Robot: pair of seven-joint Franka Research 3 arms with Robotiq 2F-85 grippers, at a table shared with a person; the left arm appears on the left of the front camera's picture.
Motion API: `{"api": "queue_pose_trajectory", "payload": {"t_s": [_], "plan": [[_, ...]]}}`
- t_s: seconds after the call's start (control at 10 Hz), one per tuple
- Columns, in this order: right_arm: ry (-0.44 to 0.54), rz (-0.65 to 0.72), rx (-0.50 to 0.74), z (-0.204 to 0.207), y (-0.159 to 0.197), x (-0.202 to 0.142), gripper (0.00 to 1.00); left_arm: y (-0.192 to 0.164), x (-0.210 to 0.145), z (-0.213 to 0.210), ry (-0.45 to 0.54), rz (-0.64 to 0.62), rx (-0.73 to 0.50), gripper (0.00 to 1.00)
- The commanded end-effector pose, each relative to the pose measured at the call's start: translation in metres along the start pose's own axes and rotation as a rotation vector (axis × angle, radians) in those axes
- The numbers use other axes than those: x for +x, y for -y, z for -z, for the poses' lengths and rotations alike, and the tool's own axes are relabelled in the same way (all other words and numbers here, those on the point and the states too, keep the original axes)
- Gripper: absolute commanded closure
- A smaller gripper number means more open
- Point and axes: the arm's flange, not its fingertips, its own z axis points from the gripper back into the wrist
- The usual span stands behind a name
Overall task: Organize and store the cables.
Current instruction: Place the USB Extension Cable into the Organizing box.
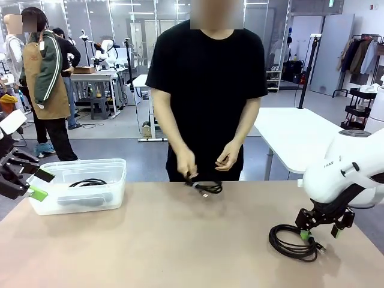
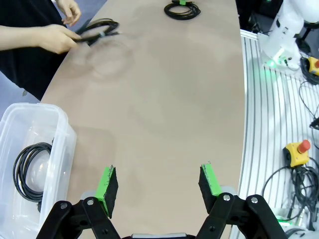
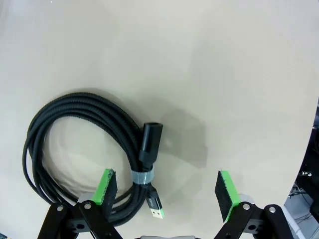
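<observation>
While the right gripper (image 1: 321,231) hangs wide open and empty just above the coiled USB cable (image 1: 293,241) at the lower right of the front view, a second coil (image 1: 89,182) is seen lying in the clear plastic bin (image 1: 114,171) at middle left. The left gripper (image 1: 41,184) is poised beside the bin at the frame's left edge. A third cable (image 1: 205,188) is held in the person's hands (image 1: 187,163) at centre.

In the left wrist view, the left gripper's green pads (image 2: 106,185) are spread wide over bare table at the bottom, with nothing between them.

In the right wrist view, the banded section (image 3: 142,177) at bottom centre is probably best straddled, so that every loop is caught and the plug (image 3: 157,213) is spared. The person's hands would likely be passed on the way to the bin.
</observation>
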Motion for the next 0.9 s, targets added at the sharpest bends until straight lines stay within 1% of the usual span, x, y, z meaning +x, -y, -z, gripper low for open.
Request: {"api": "queue_pose_trajectory", "payload": {"t_s": [0.0, 0.1, 0.2, 0.3, 0.4, 0.5, 0.7, 0.8], "plan": [[0.006, 0.035, 0.002, 0.0097, -0.0117, 0.0118, 0.00, -0.0008, 0.0009, -0.0002, -0.009, -0.003, 0.007, 0.16], [0.002, 0.037, 0.006, 0.0127, -0.0142, 0.0129, 0.00, -0.0008, 0.0009, -0.0002, -0.009, -0.003, 0.007, 0.16], [0.006, 0.041, 0.002, 0.0130, -0.0137, 0.0139, 0.26, -0.0008, 0.0009, -0.0002, -0.009, -0.003, 0.007, 0.16], [0.007, 0.044, 0.004, 0.0110, -0.0130, 0.0131, 0.60, -0.0008, 0.0009, -0.0002, -0.009, -0.003, 0.007, 0.16], [0.008, 0.046, 0.006, 0.0098, -0.0128, 0.0122, 0.86, -0.0008, 0.0009, -0.0002, -0.009, -0.003, 0.007, 0.16], [0.009, 0.052, 0.015, 0.0102, -0.0123, 0.0115, 1.00, -0.0008, 0.0009, -0.0002, -0.009, -0.003, 0.007, 0.16], [0.006, 0.067, 0.034, 0.0106, -0.0094, 0.0102, 1.00, -0.0008, 0.0009, -0.0002, -0.009, -0.003, 0.007, 0.16], [0.007, 0.073, 0.039, 0.0101, -0.0079, 0.0102, 0.96, -0.0008, 0.0009, -0.0002, -0.009, -0.003, 0.007, 0.16]]}}
